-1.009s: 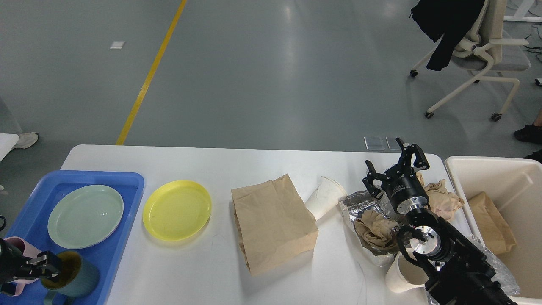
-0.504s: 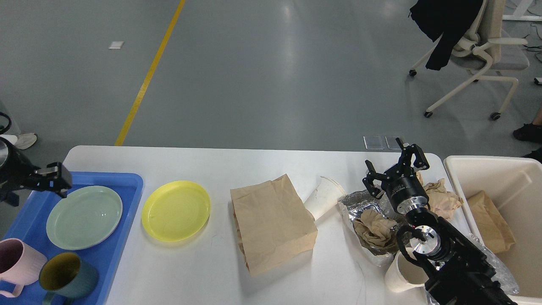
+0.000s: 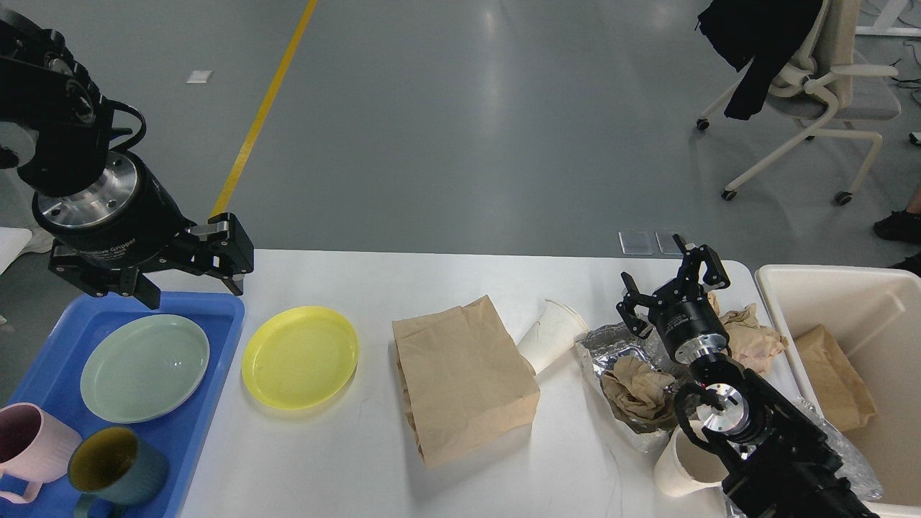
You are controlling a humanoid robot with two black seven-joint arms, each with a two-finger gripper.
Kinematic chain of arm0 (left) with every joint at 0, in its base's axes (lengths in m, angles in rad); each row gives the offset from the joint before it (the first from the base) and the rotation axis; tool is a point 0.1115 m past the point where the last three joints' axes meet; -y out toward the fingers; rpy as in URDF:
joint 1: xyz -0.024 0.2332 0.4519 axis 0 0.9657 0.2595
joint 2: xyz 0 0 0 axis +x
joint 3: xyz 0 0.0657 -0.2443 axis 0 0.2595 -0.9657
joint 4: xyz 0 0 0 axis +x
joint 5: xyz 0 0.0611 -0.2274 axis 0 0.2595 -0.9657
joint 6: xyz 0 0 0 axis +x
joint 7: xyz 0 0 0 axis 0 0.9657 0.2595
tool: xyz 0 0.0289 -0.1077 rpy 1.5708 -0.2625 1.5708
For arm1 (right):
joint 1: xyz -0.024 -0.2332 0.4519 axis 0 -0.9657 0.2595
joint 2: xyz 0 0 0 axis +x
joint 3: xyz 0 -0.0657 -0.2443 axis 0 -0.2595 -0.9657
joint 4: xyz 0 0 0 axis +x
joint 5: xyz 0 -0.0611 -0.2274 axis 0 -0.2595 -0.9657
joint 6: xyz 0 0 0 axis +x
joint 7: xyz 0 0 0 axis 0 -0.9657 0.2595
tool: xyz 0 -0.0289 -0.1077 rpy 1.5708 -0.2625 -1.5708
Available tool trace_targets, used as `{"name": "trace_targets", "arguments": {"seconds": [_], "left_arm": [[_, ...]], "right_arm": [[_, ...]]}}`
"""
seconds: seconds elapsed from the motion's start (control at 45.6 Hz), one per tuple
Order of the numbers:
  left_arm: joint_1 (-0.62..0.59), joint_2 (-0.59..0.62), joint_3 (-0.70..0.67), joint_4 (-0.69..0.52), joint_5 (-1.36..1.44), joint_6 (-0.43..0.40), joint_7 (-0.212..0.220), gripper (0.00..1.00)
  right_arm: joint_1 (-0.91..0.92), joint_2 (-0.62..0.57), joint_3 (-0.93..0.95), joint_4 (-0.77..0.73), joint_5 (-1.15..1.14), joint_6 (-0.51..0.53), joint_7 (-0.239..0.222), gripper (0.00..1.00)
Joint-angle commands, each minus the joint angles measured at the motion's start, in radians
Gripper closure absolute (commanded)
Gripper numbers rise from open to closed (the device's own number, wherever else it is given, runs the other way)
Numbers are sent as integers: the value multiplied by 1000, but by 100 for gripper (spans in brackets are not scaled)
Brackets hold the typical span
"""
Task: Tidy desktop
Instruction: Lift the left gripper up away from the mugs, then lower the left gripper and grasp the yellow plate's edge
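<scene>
The desktop (image 3: 446,482), a broad white slab with rounded corners, is filling the lower half of the head view and is carrying everything below. It is looking smooth and plain, with faint scuffs near its near edge.

At its right edge a cream bin (image 3: 874,288) is standing, already holding one crumpled brown bag; judged from this, waste is being gathered on that side. At the left edge a blue tray (image 3: 194,424) is holding a pale green plate (image 3: 144,367), a pink mug (image 3: 32,439) and a dark teal mug (image 3: 115,467), so crockery appears to be collected there.

Between the two, a flattened brown paper bag (image 3: 464,378) is lying at mid-table, and a yellow plate (image 3: 300,357) is sitting just beside the tray, not yet in it.

Toward the right edge a foil container (image 3: 619,345) is cradling a wad of brown paper (image 3: 637,388), a tipped paper cup (image 3: 550,334) is lying beside it, and another crumpled wad (image 3: 752,331) is lying near the bin.

The left gripper (image 3: 191,270) is hovering above the tray's far edge, jaws spread and holding nothing. The right gripper (image 3: 673,291) is hanging over the foil, fingers apart and empty.
</scene>
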Motion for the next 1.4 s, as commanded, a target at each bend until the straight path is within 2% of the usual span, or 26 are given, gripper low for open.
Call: {"name": "trace_targets", "arguments": {"seconds": [0.0,0.132,0.175,0.219,0.373,0.417,0.482,0.548,0.592,0.68,0.767,0.833,1.052,1.206,1.272,1.381], "left_arm": [[1,-3,-2,2,-2,-19,-23,18],[10,-1,0,6,-2,-19,-23,17],[17,0,3,14,-2,-19,-24,13],[24,10,3,23,-2,-17,-26,4],[133,72,0,69,-6,17,-29,4],[171,102,-2,87,-14,27,-39,4],[236,135,-15,103,-54,44,-87,4],[299,163,-40,117,-91,92,-119,4],[348,172,-51,123,-109,147,-121,6],[469,177,-77,130,-187,311,-118,9],[625,178,-143,162,-296,516,-104,8],[720,183,-218,198,-313,599,-86,8],[1024,185,-471,431,-325,690,42,8],[1202,185,-629,520,-310,790,48,8],[1256,185,-680,538,-301,793,36,8],[1281,183,-686,564,-280,793,40,4]], "right_arm": [[0,0,0,0,0,0,0,0],[0,0,0,0,0,0,0,0],[0,0,0,0,0,0,0,0],[0,0,0,1,0,0,0,0],[0,0,0,0,0,0,0,0],[0,0,0,0,0,0,0,0],[0,0,0,0,0,0,0,0],[0,0,0,0,0,0,0,0],[0,0,0,2,0,0,0,0],[0,0,0,1,0,0,0,0],[0,0,0,2,0,0,0,0],[0,0,0,2,0,0,0,0],[0,0,0,2,0,0,0,0],[0,0,0,2,0,0,0,0],[0,0,0,2,0,0,0,0],[0,0,0,2,0,0,0,0]]}}
